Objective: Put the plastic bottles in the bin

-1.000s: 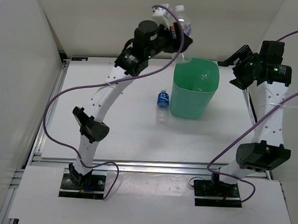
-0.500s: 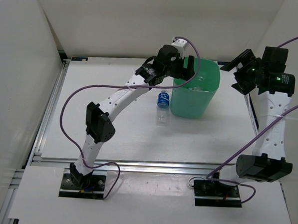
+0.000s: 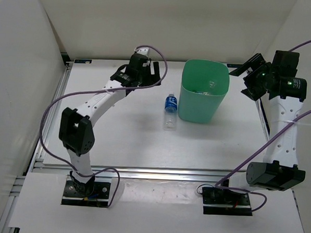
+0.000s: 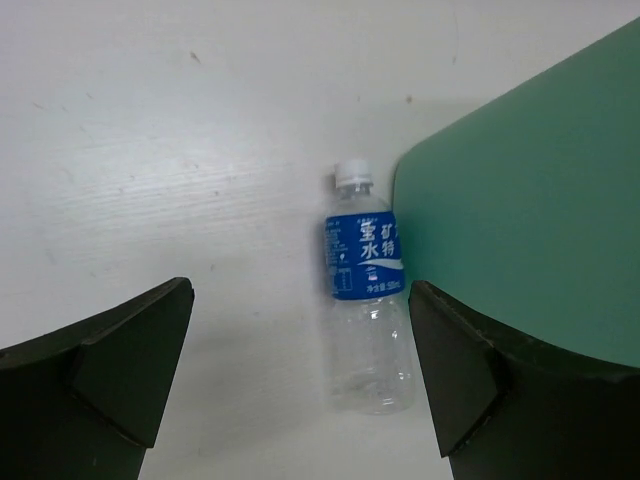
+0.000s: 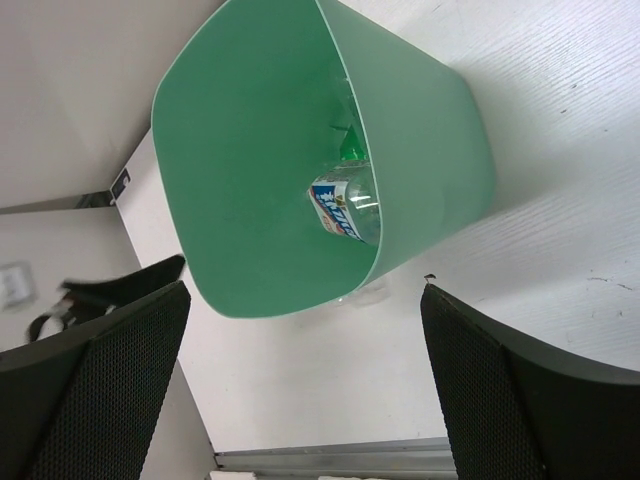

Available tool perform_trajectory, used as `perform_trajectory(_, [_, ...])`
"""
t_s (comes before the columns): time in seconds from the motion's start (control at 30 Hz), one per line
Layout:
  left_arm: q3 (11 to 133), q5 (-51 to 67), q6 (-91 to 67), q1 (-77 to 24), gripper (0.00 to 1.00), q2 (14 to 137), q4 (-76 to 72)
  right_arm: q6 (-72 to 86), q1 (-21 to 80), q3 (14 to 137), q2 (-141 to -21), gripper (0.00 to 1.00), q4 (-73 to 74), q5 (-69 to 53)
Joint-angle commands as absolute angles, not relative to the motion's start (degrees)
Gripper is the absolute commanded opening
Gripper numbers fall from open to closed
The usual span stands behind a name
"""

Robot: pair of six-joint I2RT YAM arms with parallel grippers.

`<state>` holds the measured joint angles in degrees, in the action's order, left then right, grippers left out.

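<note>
Bottle drop apparently made: the left gripper [image 3: 150, 75], over the tall mint-green plastic bin [image 3: 197, 105] half a second ago, has swung back left, its jaws wide and empty. Inside the bin lie a labelled clear bottle [image 5: 340, 212] and a green bottle [image 5: 352, 148]. The clear plastic bottle with a blue label [image 4: 368, 300] lies flat on the white tabletop [image 3: 118, 130], just beside the bin's wall, with open room on its far side. The right gripper [image 3: 247, 77] hovers near the bin's right rim, jaws wide and empty.
</note>
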<state>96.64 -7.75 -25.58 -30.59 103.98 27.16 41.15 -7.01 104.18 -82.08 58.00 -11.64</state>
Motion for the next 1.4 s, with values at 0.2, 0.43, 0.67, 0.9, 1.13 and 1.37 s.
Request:
perform_trajectory(0.2, [98.5, 23.9, -25.5, -26.2, 1.0, 116.0, 27.8, 39.8, -7.0, 104.2, -80.4, 1.0, 56.7, -11.0])
perform_trajectory(0.43, [99.3, 27.9, -26.0, -26.2, 1.0, 120.1, 27.2, 38.8, -7.0, 105.9, -81.0, 1.0, 57.3, -9.9])
perform_trajectory(0.67, [103.9, 31.4, -28.1, -27.2, 1.0, 125.7, 26.6, 38.8, -7.0, 105.4, -81.6, 1.0, 57.9, -9.4])
perform_trajectory(0.9, [108.4, 35.0, -29.8, -29.0, 1.0, 131.3, 26.6, 38.2, -7.0, 105.4, -81.6, 1.0, 59.0, -8.1])
perform_trajectory(1.13, [109.0, 34.5, -30.4, -29.0, 1.0, 133.5, 26.6, 37.7, -7.0, 104.9, -81.0, 1.0, 59.0, -7.0])
perform_trajectory(1.37, [108.4, 35.2, -31.6, -28.5, 0.79, 134.7, 26.6, 37.2, -7.0, 104.3, -80.5, 1.0, 59.5, -5.2])
